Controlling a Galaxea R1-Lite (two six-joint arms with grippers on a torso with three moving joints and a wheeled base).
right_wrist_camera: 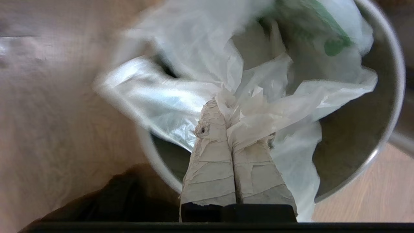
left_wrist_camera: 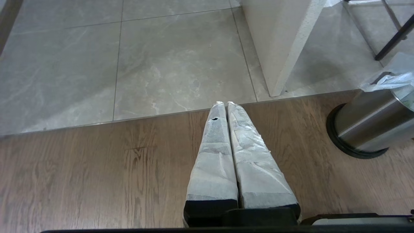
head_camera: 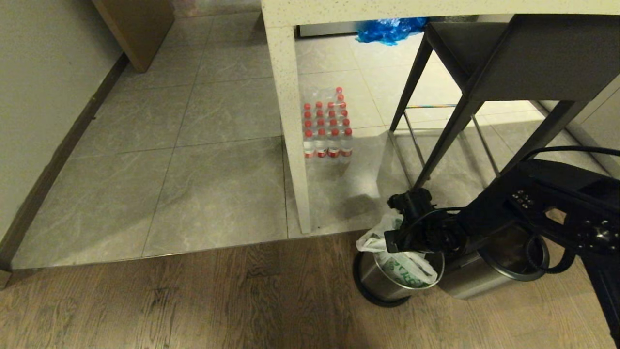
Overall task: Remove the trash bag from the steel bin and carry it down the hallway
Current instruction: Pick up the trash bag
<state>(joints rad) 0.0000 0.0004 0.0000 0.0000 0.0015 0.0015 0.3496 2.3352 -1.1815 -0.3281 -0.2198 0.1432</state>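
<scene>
The steel bin (head_camera: 382,283) stands on the wooden floor near the white counter leg. The translucent white trash bag (head_camera: 387,242) with green print sits in it, one edge spilling over the rim. My right gripper (right_wrist_camera: 226,108) reaches down into the bin's mouth (right_wrist_camera: 389,110) and is shut on a bunched fold of the trash bag (right_wrist_camera: 181,97). In the head view the right arm (head_camera: 508,213) comes in from the right, over the bin. My left gripper (left_wrist_camera: 223,104) hangs shut and empty above the wood floor, left of the bin (left_wrist_camera: 368,129). The grey-tiled hallway (head_camera: 193,145) lies ahead on the left.
A second steel bin (head_camera: 489,276) lies just right of the first. The white counter leg (head_camera: 290,121), a pack of red-capped water bottles (head_camera: 327,128) and a black stool (head_camera: 484,72) stand ahead. A blue plastic bag (head_camera: 390,29) lies under the counter. A cream wall (head_camera: 43,97) runs along the left.
</scene>
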